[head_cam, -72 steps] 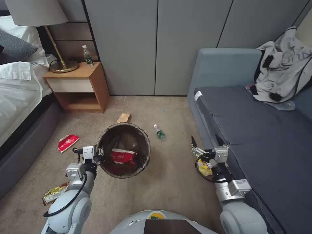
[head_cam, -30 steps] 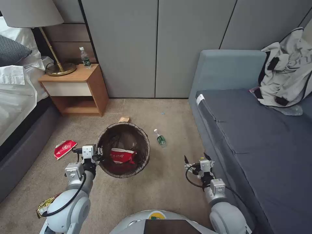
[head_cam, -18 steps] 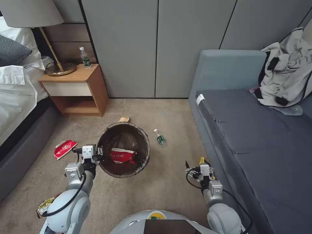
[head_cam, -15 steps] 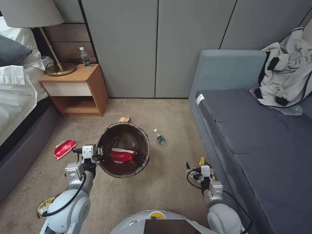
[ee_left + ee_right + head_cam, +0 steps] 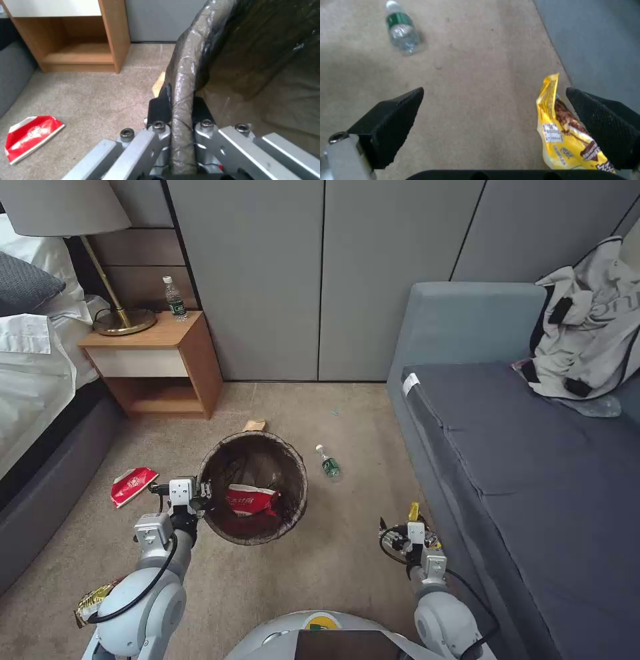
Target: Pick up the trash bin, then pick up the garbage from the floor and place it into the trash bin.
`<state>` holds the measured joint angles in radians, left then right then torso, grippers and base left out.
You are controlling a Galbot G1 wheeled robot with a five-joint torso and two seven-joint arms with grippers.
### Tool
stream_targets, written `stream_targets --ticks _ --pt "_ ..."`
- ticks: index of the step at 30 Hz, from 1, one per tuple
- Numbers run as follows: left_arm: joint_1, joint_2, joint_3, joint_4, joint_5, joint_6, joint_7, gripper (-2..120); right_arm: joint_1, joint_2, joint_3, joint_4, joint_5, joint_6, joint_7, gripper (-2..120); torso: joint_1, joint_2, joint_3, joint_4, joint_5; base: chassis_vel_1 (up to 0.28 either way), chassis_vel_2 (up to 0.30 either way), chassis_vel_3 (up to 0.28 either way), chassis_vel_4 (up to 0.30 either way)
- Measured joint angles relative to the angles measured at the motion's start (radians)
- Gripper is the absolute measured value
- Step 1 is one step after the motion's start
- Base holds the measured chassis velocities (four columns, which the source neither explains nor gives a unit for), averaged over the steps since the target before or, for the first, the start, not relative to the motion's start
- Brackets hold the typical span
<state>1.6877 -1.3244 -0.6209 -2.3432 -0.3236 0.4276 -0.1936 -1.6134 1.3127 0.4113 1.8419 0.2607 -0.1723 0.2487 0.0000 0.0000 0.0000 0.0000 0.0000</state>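
The trash bin (image 5: 255,487), round with a dark bag over its rim, hangs just off the carpet. My left gripper (image 5: 200,492) is shut on its near-left rim; in the left wrist view the bag-covered rim (image 5: 182,82) sits pinched between the fingers (image 5: 160,110). A red-and-white carton (image 5: 250,500) lies inside. My right gripper (image 5: 403,528) is low at the sofa's base, open. A yellow snack wrapper (image 5: 563,130) stands between its fingers, close against one pad (image 5: 603,120). On the floor lie a green-labelled bottle (image 5: 328,465), a second carton (image 5: 133,483), a brown paper bag (image 5: 255,425) and a gold wrapper (image 5: 93,600).
A grey sofa (image 5: 533,460) runs along the right with grey-white clothing (image 5: 587,333) on it. A wooden nightstand (image 5: 160,360) with a lamp and a bottle stands at the back left beside the bed (image 5: 33,380). Open carpet lies between bin and sofa.
My right arm has sunk to the carpet beside the sofa, its open fingers now around the yellow wrapper. The left arm and the bin have stayed still. The camera shifted slightly early on.
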Motion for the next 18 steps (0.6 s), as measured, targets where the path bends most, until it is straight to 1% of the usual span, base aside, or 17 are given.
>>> stream_targets --ticks 7,18 --pt "-0.002 -0.001 0.002 0.005 0.000 -0.001 0.000 0 0.072 0.007 -0.005 -0.116 0.006 0.003 0.021 100 0.000 0.000 0.000 0.0000 0.0001 0.000 0.000 0.000 0.000" --pt "-0.005 -0.003 0.005 0.010 0.001 -0.003 0.000 0 0.110 0.007 0.004 -0.196 0.019 0.008 0.040 100 0.000 0.000 0.000 -0.0001 0.0000 0.000 0.000 0.000 0.000"
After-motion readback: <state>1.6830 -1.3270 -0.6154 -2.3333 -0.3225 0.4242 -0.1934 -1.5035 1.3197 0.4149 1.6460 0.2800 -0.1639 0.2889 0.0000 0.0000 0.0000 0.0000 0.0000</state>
